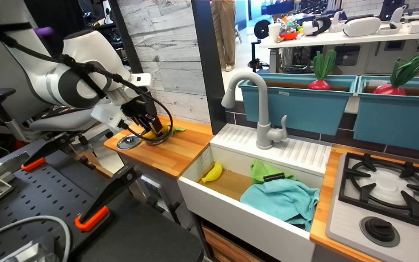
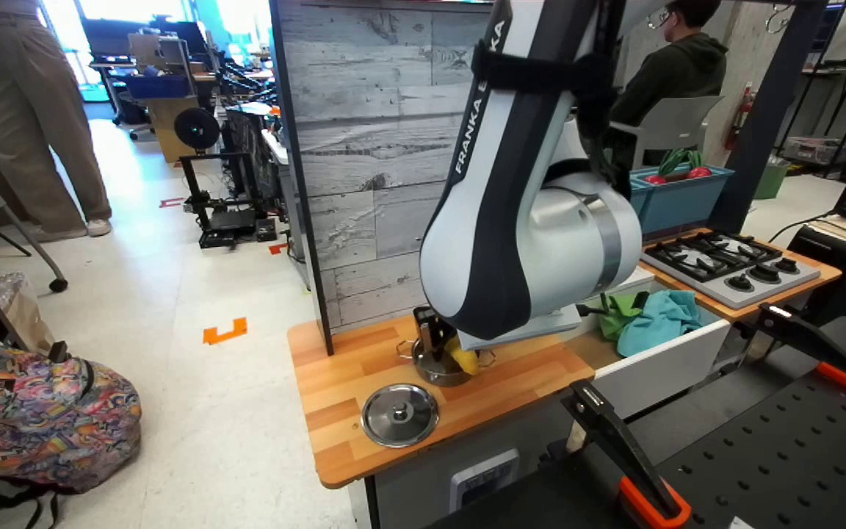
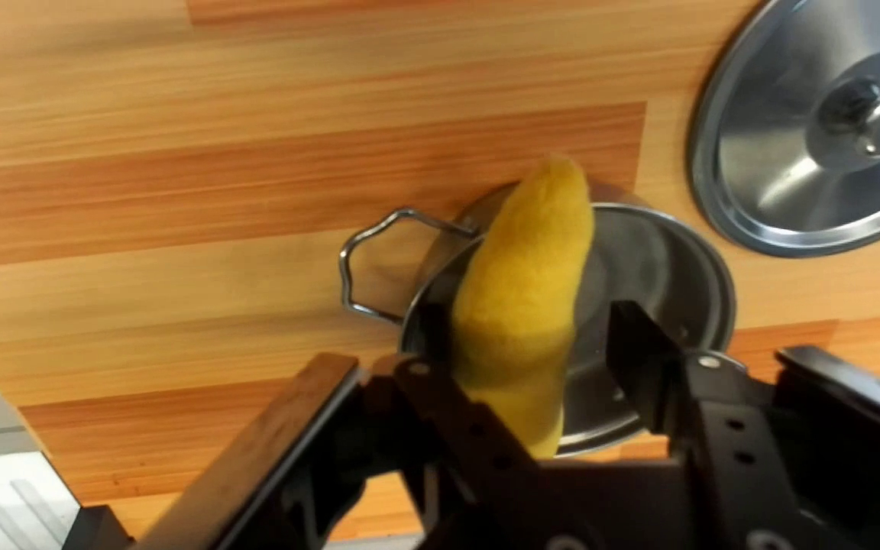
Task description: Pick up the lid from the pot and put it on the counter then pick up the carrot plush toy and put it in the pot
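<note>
The silvery lid point(image 3: 784, 137) lies flat on the wooden counter point(image 3: 180, 191), beside the pot; it shows in both exterior views point(image 1: 129, 142) point(image 2: 399, 415). The steel pot point(image 3: 703, 267) stands uncovered on the counter. The carrot plush toy point(image 3: 524, 267) lies across the pot's opening, its yellow-orange tip over the rim. Its green end point(image 1: 177, 129) sticks out past the pot in an exterior view and is hidden in the wrist view. My gripper point(image 3: 532, 328) is open at the pot, its fingers on either side of the carrot, with a gap at the right finger.
A white sink point(image 1: 246, 225) beside the counter holds a yellow banana-like toy point(image 1: 214, 172), a green cloth point(image 1: 264, 169) and a teal towel point(image 1: 282, 198). A grey faucet point(image 1: 263, 109) stands behind it. A wooden wall panel point(image 2: 371, 147) rises behind the counter.
</note>
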